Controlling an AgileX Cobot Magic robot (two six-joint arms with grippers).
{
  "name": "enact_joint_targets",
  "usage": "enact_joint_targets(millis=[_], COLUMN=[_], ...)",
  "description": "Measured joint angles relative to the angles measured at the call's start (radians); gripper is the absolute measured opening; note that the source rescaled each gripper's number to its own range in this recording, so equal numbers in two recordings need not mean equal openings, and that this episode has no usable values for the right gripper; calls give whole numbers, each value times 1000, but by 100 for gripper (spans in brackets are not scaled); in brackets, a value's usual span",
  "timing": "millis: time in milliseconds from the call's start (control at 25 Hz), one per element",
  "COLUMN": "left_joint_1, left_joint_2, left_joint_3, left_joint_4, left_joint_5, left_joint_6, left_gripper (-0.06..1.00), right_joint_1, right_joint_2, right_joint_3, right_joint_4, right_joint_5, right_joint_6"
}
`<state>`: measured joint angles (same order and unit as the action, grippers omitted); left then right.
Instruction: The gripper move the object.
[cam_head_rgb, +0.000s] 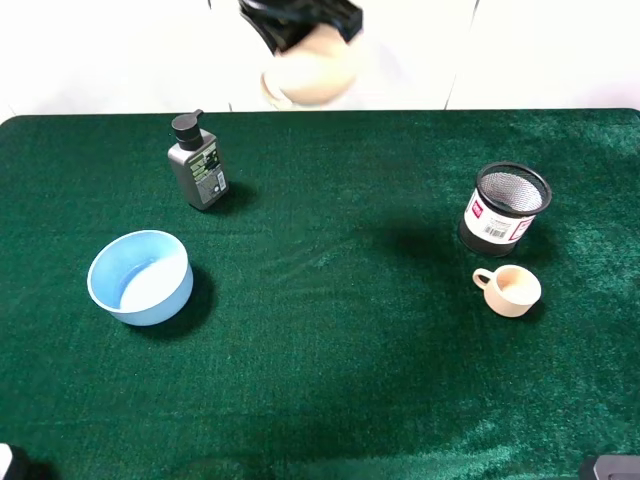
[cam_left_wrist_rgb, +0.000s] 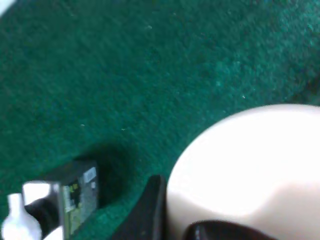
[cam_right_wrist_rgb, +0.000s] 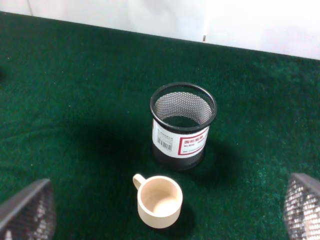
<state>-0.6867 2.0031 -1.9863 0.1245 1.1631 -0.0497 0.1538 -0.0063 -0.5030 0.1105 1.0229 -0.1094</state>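
The cream teapot (cam_head_rgb: 310, 75) hangs high in the air at the top of the exterior view, seen against the white wall past the table's far edge. My left gripper (cam_head_rgb: 303, 35) is shut on it from above. In the left wrist view the teapot (cam_left_wrist_rgb: 250, 170) fills the near corner, with a black finger (cam_left_wrist_rgb: 150, 210) pressed to its side and green cloth far below. My right gripper (cam_right_wrist_rgb: 164, 202) is open. Its mesh-patterned fingers (cam_right_wrist_rgb: 27, 210) stand wide apart, and it hovers above the small cream cup (cam_right_wrist_rgb: 159, 200), holding nothing.
On the green table (cam_head_rgb: 330, 380) stand a grey pump bottle (cam_head_rgb: 197, 165) at the back left, a light blue bowl (cam_head_rgb: 140, 277) at the left, and a black mesh pen holder (cam_head_rgb: 506, 208) with the cream cup (cam_head_rgb: 510, 290) in front of it at the right.
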Motion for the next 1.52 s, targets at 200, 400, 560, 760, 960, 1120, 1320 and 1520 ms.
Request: enact_joint_targets(millis=[200, 400, 560, 760, 960, 1120, 1320, 1520], left_joint_1=[53, 115, 177, 274, 371, 453, 533, 544], left_joint_2=[-70, -171, -263, -389, -521, -601, -647, -647], left_joint_3=[26, 130, 233, 363, 509, 626, 753, 861], left_joint_4=[3, 29, 46, 65, 124, 164, 227, 281], left_joint_5=[0, 0, 0, 0, 0, -1, -3, -4], left_joint_6=[-7, -25, -50, -75, -112, -149, -211, -285], left_gripper=[0, 0, 0, 0, 0, 0, 0, 0], right_joint_1=[0, 0, 0, 0, 0, 0, 0, 0], right_joint_2=[0, 0, 0, 0, 0, 0, 0, 0], right_joint_3=[0, 0, 0, 0, 0, 0, 0, 0], right_joint_4=[0, 0, 0, 0, 0, 0, 0, 0], right_joint_5=[0, 0, 0, 0, 0, 0, 0, 0], right_joint_6=[0, 0, 0, 0, 0, 0, 0, 0])
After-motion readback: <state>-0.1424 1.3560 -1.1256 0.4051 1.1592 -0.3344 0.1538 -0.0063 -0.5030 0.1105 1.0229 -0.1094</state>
